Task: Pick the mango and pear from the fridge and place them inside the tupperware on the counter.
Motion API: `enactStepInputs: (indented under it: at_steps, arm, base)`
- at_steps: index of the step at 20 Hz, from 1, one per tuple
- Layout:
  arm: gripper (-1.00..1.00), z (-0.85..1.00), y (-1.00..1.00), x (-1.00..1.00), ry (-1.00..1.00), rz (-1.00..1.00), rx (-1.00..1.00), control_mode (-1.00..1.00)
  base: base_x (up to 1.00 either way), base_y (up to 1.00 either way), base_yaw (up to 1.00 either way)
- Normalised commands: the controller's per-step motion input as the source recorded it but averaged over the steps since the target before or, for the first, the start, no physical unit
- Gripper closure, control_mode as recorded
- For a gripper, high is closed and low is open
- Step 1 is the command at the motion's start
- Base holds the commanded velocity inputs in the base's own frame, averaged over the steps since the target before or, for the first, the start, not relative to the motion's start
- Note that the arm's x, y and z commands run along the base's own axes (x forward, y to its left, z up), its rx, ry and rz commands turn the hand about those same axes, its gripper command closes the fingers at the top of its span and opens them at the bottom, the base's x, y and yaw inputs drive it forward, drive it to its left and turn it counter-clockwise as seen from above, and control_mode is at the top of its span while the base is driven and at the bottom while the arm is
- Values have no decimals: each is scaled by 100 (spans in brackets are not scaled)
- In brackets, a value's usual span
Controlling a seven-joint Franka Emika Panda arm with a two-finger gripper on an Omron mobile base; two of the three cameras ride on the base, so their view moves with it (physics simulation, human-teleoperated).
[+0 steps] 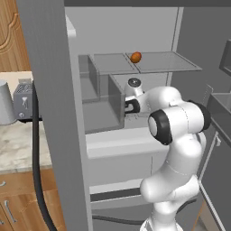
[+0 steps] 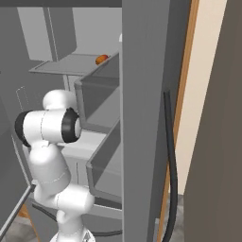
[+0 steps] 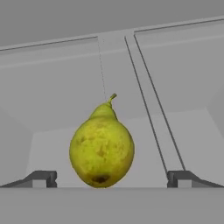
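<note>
The yellow-green pear (image 3: 102,148) stands upright on a grey fridge shelf, close in front of the hand. My gripper (image 3: 111,179) is open, one fingertip on each side of the pear and apart from it. The orange-red mango (image 1: 136,57) lies on the upper glass shelf of the open fridge (image 1: 153,63), above the arm; the right base view shows the mango (image 2: 101,59) too. The arm reaches into the fridge at mid height, its hand partly hidden behind a grey bin. The counter (image 1: 18,144) lies to the left of the fridge. The tupperware is out of view.
A grey toaster (image 1: 23,99) and a pale grey canister (image 1: 4,103) stand on the counter. The fridge's open left door rises between arm and counter. A grey door bin (image 1: 115,101) sits beside the hand. The open door (image 2: 146,118) closes off the right.
</note>
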Motion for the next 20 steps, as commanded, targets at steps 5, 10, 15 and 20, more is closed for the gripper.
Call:
enactStepInputs:
  at_steps: [5, 10, 15, 20]
  arm:
    - [-100, -16, 0, 25, 0, 0, 0, -100]
    - [-100, -13, 0, 21, 0, 0, 0, -100]
    - [-100, -15, 0, 18, 0, 0, 0, -100]
    - [100, -30, 5, -1, 0, 0, 0, -100]
  base:
    - [0, 0, 0]
    - [0, 0, 0]
    - [0, 0, 0]
    - [0, 0, 0]
